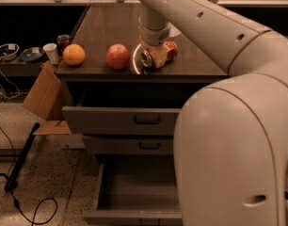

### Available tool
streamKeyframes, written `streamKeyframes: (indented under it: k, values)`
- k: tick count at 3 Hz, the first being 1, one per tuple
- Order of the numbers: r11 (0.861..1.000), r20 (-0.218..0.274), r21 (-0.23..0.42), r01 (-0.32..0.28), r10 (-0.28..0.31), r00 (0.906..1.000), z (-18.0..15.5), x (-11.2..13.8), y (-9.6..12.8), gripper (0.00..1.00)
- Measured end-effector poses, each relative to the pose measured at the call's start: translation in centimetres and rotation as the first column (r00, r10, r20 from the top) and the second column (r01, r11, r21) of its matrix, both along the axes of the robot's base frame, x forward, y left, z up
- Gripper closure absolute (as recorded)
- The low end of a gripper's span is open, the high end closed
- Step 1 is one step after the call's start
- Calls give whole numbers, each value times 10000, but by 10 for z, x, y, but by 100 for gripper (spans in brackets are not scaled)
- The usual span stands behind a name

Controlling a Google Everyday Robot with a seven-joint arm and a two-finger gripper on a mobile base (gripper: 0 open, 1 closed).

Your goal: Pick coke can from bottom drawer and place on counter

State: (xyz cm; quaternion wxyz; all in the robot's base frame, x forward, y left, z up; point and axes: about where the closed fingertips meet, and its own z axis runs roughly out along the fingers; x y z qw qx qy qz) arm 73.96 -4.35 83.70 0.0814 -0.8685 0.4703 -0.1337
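Note:
The coke can (168, 51), red with a silver end, lies on its side between the fingers of my gripper (156, 56), right at the surface of the dark wood counter (111, 27), near its front edge and right of the apple. I cannot tell whether it rests on the top. The gripper is shut on the can, and my arm comes down to it from above. The bottom drawer (134, 189) is pulled out below and shows nothing inside.
A red apple (117, 56) and an orange (74, 54) sit on the counter left of the can. The top drawer (123, 120) stands slightly out. A cardboard box (43, 98), bowls and a cup (52, 52) are at the left. My arm's large elbow (233, 149) fills the right side.

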Motion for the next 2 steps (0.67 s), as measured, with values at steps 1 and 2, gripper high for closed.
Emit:
streamKeyframes:
  k: [1, 2]
  values:
    - [10000, -49, 58, 51, -50, 10000, -3, 2, -3, 73]
    - [9999, -61, 74, 69, -68, 10000, -1, 3, -3, 50]
